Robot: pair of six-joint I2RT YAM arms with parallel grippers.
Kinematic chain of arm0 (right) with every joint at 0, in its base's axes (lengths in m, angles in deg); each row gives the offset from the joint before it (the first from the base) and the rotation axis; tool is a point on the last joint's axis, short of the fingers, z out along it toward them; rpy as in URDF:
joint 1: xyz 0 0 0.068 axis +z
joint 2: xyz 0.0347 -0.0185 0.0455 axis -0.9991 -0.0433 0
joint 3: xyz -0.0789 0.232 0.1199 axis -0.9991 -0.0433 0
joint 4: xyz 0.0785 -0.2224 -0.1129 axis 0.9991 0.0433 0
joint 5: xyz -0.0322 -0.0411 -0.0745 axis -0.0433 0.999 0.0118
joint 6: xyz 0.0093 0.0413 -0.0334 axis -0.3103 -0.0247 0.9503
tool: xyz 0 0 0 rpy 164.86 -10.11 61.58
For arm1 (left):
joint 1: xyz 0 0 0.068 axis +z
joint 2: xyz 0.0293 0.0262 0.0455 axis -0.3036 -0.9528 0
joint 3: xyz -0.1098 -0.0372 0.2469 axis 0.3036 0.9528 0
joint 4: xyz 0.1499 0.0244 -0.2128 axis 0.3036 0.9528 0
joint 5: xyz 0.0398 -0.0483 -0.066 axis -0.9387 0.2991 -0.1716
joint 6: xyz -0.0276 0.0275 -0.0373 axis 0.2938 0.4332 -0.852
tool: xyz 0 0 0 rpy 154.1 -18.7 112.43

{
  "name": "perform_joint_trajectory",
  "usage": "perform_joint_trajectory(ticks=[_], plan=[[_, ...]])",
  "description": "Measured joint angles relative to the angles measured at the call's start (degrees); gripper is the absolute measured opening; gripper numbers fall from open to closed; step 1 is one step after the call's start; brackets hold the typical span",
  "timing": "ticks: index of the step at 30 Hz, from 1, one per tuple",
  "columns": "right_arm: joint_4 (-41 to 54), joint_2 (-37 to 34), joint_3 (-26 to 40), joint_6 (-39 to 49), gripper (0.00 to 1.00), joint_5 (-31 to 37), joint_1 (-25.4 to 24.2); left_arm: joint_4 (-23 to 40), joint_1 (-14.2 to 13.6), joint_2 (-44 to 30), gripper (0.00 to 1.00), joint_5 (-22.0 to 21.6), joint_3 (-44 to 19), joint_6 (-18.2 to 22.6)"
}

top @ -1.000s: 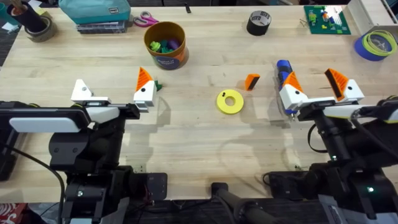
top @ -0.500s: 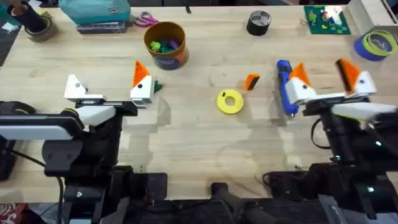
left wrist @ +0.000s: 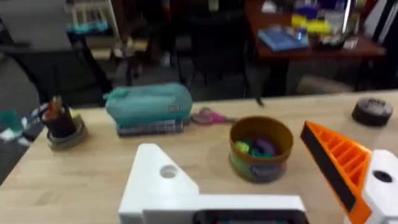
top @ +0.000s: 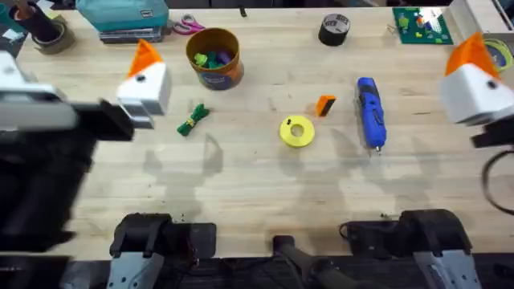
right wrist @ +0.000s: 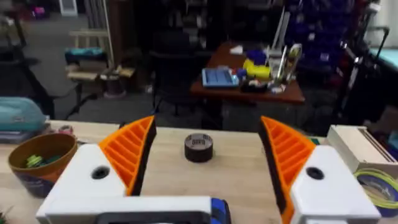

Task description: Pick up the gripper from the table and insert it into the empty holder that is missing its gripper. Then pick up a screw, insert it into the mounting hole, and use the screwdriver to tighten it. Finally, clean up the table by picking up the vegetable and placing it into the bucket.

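The loose orange gripper [top: 324,105] lies mid-table, beside the blue screwdriver [top: 370,112]. The green vegetable [top: 193,119] lies in front of the orange-brown bucket [top: 214,58] [left wrist: 261,149], which holds colourful toys. My left gripper [top: 76,72] [left wrist: 227,143] hangs high over the left side, open and holding nothing. One side is the bare white holder [left wrist: 158,180] with a round hole; the other carries an orange ribbed pad [left wrist: 336,158]. My right gripper [right wrist: 207,134] is raised at the right edge, open and holding nothing, both orange pads [top: 474,60] in place. I cannot make out a screw.
A flat yellow ring [top: 297,132] lies near the loose gripper. Along the far edge are a black tape roll [top: 334,30], scissors [top: 186,26], a teal case [top: 120,14], a green board [top: 422,24] and a blue tape roll [top: 491,54].
Both arms have risen toward the camera and swung outward. The left gripper uncovered the vegetable; the right gripper moved right, away from the screwdriver. Nothing was picked up.
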Motion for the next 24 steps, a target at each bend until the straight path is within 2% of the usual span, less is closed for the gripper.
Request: perform_joint_trajectory(ticks=[5, 6, 9, 15, 24], plan=[[12.9, -10.5, 12.8, 0.0, 0.997, -0.2, 0.0, 12.6, 0.0, -13.7, 0.986, -0.2, -14.8, 0.3], [22.4, -19.9, 21.4, 0.0, 0.997, -0.4, 0.0, 22.3, 0.0, -23.6, 0.986, -0.1, -24.5, 0.4], [28.2, -26.1, 26.4, 0.0, 0.997, -0.4, 0.0, 27.5, 0.0, -29.6, 0.986, -0.1, -29.6, 0.4], [37.0, -35.4, 32.8, 0.0, 0.997, -0.4, 0.0, 35.6, 0.0, -38.2, 0.985, -0.1, -33.2, 0.4], [48.6, -41.4, 33.8, 0.0, 0.997, -0.4, 0.0, 39.7, 0.0, -45.4, 0.985, 1.4, -33.2, 0.4]])
